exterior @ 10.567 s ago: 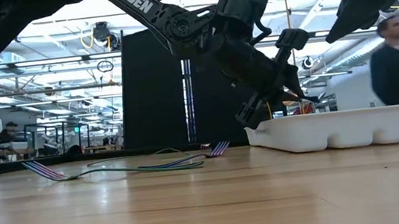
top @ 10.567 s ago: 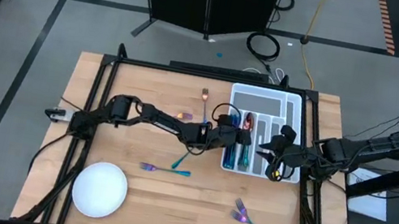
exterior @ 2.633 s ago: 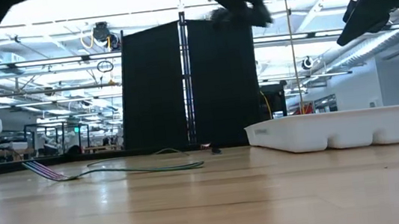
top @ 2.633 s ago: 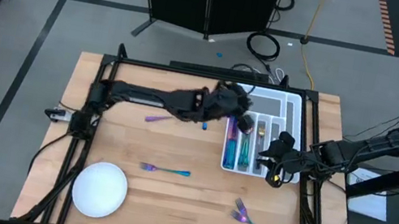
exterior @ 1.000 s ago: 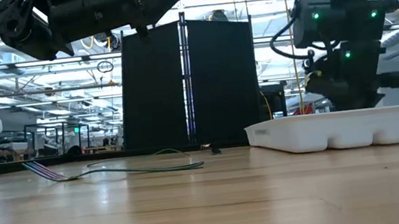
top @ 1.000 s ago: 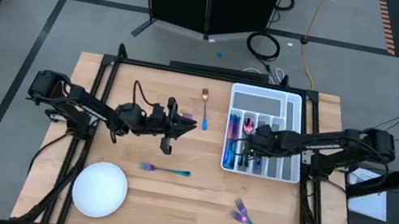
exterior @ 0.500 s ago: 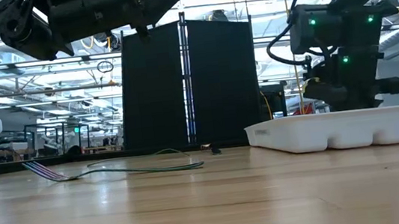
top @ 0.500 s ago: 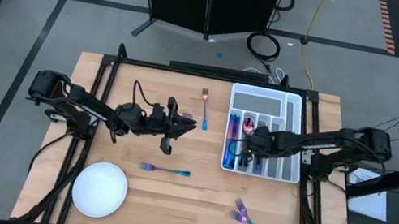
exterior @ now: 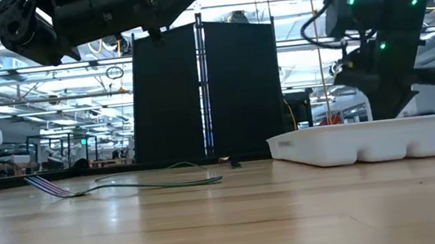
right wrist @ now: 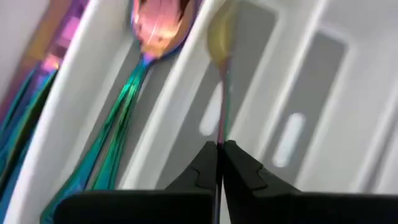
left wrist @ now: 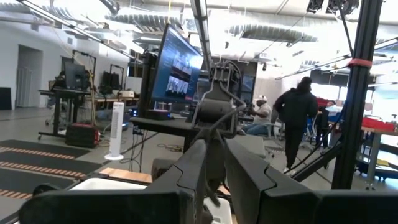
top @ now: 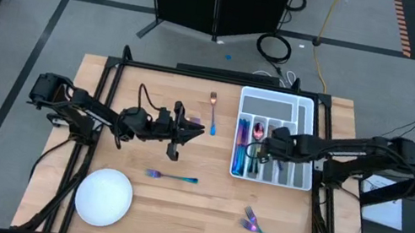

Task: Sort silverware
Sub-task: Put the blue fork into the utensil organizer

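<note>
The right gripper pinches a slim glossy rainbow-metal spoon by its thin handle, above the smooth white divided plastic tray; the left gripper's state I cannot tell.

Your two arms were dark, jointed and slim.
You had black cables looping off the left arm; green lights glowed on the right arm, and both wrists ended in angular matte black fingers.

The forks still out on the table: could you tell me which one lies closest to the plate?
The lone fork at mid-table, just up and right of the plate. One fork lies by the far edge, beside the tray; a crossed cluster lies lower right.
</note>
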Robot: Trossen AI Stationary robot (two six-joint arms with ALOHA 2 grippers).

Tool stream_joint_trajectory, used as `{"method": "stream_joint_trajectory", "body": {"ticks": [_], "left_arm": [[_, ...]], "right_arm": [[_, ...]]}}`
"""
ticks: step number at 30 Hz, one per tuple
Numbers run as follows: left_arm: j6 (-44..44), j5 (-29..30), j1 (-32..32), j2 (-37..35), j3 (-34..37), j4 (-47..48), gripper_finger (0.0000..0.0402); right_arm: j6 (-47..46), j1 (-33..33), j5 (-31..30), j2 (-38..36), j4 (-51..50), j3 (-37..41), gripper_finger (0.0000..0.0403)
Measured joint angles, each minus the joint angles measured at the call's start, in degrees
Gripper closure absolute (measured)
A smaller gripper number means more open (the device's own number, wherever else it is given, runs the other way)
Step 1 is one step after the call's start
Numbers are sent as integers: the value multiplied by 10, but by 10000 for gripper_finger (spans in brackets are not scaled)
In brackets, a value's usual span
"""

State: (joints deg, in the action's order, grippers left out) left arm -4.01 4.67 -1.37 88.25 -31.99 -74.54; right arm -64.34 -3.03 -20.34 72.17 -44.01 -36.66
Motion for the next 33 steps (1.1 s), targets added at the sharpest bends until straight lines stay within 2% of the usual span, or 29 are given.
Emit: {"method": "stream_joint_trajectory", "body": {"ticks": [13,15,18,21,23,26,29,33], "left_arm": [[-8,2,2,0,0,0,341],[-52,33,2,0,-1,2,341],[-192,113,11,0,-5,29,341],[-287,130,18,13,-18,60,341],[-298,122,17,33,-29,58,341],[-254,76,17,72,-60,56,341],[-180,10,17,110,-92,44,341],[-91,-48,14,148,-110,-19,341]], "right_arm": [[51,6,-73,-138,-12,-9,402],[81,15,-93,-147,-1,-9,402],[136,35,-125,-152,50,-9,402],[215,60,-161,-150,151,-9,402],[278,76,-169,-147,236,-9,402],[355,94,-156,-143,356,-9,402],[389,106,-109,-143,438,-9,402],[409,120,-23,-143,511,-9,402]]}}
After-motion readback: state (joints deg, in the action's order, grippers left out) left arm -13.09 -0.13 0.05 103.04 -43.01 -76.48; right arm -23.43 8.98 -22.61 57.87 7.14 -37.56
